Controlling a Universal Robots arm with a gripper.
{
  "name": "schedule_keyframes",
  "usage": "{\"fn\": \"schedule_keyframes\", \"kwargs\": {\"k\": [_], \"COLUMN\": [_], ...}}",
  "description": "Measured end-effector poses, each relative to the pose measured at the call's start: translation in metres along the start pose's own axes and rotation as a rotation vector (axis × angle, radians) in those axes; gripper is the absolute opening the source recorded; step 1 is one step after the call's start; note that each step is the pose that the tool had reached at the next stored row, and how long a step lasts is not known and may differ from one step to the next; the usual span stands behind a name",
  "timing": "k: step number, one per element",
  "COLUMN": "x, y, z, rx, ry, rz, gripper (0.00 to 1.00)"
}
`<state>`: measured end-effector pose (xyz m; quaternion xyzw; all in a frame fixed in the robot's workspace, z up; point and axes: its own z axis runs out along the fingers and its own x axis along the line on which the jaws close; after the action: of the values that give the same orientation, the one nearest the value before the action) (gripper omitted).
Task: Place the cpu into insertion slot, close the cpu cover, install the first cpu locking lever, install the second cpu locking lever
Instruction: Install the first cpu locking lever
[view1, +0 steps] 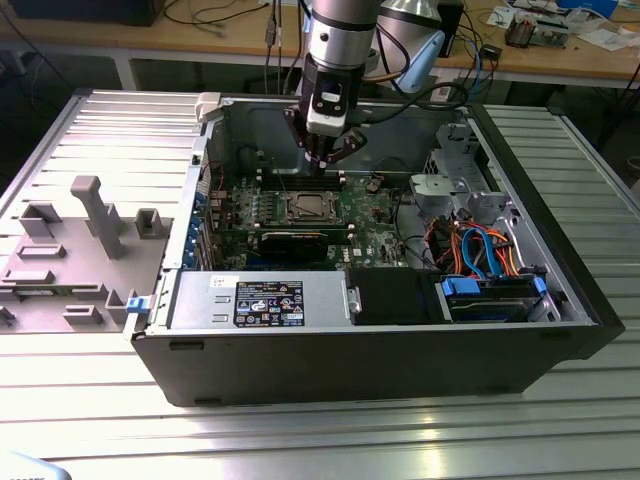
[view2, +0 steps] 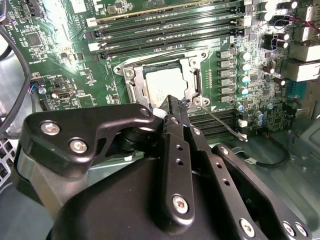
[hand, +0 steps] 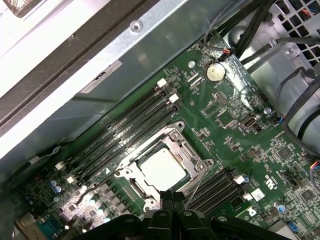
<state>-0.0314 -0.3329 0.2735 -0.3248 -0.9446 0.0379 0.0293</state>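
At the exterior view's left, a grey fixture tray (view1: 60, 250) rests on the ribbed surface (view1: 300, 440), well apart from your end effector (view1: 325, 158); further right is the open computer case (view1: 400, 350), and your arm drops upright into its far side. The chip (view1: 303, 207) lies just below and in front of the end effector, flat in its socket (hand: 127, 175); the cover (hand: 176, 135) is down around it. In the second wrist view the end effector (view2: 173, 104) is closed narrow, fingers together, gripping nothing; it hangs at the socket's edge. A thin wire lever (view2: 222, 121) begins just beside the tips; its long axis slants away from them, seemingly unlatched.
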Motion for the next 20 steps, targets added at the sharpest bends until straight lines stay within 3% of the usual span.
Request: {"fn": "schedule_keyframes", "kwargs": {"k": [20], "x": [0.0], "y": [0.0], "z": [0.0], "rx": [0.0016], "ry": [-0.0046], "rz": [-0.051], "gripper": [0.11]}}
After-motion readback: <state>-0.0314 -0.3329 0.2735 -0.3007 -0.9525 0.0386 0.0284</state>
